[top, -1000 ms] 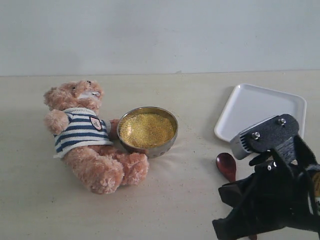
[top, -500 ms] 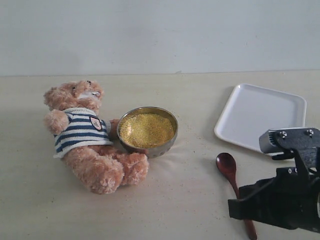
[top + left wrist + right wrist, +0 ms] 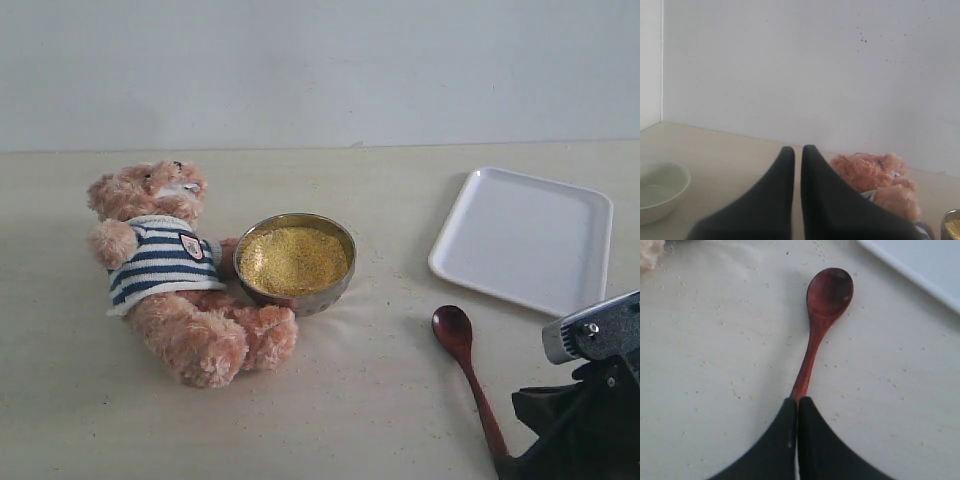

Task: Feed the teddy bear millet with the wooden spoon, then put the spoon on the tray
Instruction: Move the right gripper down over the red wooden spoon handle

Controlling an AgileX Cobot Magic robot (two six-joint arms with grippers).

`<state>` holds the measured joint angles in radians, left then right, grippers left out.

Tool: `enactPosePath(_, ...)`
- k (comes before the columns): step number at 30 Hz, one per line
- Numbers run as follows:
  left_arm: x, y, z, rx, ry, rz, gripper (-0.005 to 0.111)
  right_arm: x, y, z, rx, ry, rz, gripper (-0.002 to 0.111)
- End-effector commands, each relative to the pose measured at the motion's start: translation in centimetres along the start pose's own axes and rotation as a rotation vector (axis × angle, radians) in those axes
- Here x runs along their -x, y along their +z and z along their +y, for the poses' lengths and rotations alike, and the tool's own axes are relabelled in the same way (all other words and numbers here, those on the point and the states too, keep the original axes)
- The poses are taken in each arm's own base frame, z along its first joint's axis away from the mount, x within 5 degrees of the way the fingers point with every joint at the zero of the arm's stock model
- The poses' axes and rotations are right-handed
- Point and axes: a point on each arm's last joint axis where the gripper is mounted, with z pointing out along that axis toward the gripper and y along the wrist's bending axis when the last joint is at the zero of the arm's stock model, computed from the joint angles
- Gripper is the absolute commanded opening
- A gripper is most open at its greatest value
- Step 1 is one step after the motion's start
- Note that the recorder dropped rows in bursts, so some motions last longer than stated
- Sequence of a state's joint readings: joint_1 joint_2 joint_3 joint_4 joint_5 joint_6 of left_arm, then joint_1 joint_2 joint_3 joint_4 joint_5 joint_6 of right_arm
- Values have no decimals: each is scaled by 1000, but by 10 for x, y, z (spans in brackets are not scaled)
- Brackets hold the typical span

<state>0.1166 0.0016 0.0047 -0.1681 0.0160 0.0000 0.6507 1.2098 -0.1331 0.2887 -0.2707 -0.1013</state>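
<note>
The right gripper (image 3: 797, 402) is being held low over the table (image 3: 380, 410), its two dark fingers being pressed together with no gap between them. The wooden spoon (image 3: 462, 352) is being seen lying flat on the table, hollow side up, with its oval bowl pointing away from the gripper. The end of its slim handle is being hidden at the fingertips, but it is not being pinched. The tray (image 3: 525, 240) is being shown beyond the spoon on the right of the exterior view, near the spoon's bowl but apart from it. On the left, the teddy bear (image 3: 175, 270) is being seen sitting, leaning back, with the metal bowl (image 3: 300, 300) set just beside its arm and leg. The millet (image 3: 293, 260) is being held heaped in that bowl, and stray grains (image 3: 740, 385) are being seen scattered on the table around the spoon. The left gripper (image 3: 797, 150) is being held closed and clasping nothing, pointing toward the wall (image 3: 790, 65). The bear's head is being seen just past it, and a white bowl (image 3: 660, 187) is standing well off to one side.
</note>
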Motion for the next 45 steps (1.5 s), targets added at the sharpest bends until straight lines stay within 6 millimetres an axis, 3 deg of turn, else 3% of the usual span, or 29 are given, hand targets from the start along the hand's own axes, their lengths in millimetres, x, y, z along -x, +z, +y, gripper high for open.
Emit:
enactPosePath(1, 3, 0, 0, 0, -7, -23, 5, 0, 0, -1, -9, -61, -12, 14)
enactPosePath(6, 3, 0, 0, 0, -7, -23, 5, 1, 0, -2, -12, -34, -27, 47)
enactPosePath(8, 3, 0, 0, 0, -7, -23, 5, 2, 0, -2, -13, -11, -35, 52)
enactPosePath(15, 3, 0, 0, 0, -7, -23, 5, 1, 6, -2, -20, 44, 0, 51)
enactPosePath(26, 3, 0, 0, 0, -7, -23, 5, 0, 43, 0, -54, -4, 111, 51)
enactPosePath(31, 3, 0, 0, 0, -7, -23, 5, -3, 56, 0, -46, -83, 74, 51)
enactPosePath(36, 3, 0, 0, 0, -7, -23, 5, 5, 57, 0, -50, -67, -26, 51)
enactPosePath(45, 3, 0, 0, 0, -7, -23, 5, -7, 56, 0, -48, -8, 112, 51)
